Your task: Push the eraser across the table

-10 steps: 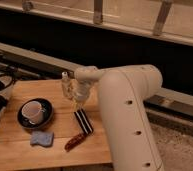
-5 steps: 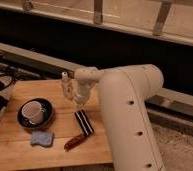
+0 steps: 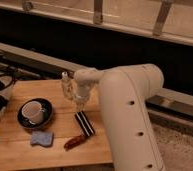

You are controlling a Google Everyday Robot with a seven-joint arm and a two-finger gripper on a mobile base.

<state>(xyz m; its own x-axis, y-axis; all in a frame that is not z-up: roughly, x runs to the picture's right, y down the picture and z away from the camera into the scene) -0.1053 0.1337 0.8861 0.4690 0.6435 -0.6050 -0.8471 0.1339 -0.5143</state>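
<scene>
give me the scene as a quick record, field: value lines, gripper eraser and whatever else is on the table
gripper: the gripper hangs above the table, just behind the eraser's far end
eraser: the eraser lies flat on the table, right of centre, angled toward the front
table: the table is light wood with plank grain
cup: the cup stands upright on a dark saucer, left of the eraser
blue pad: the blue pad sits in front of the saucer
reddish-brown object: the reddish-brown object lies near the eraser's front end
</scene>
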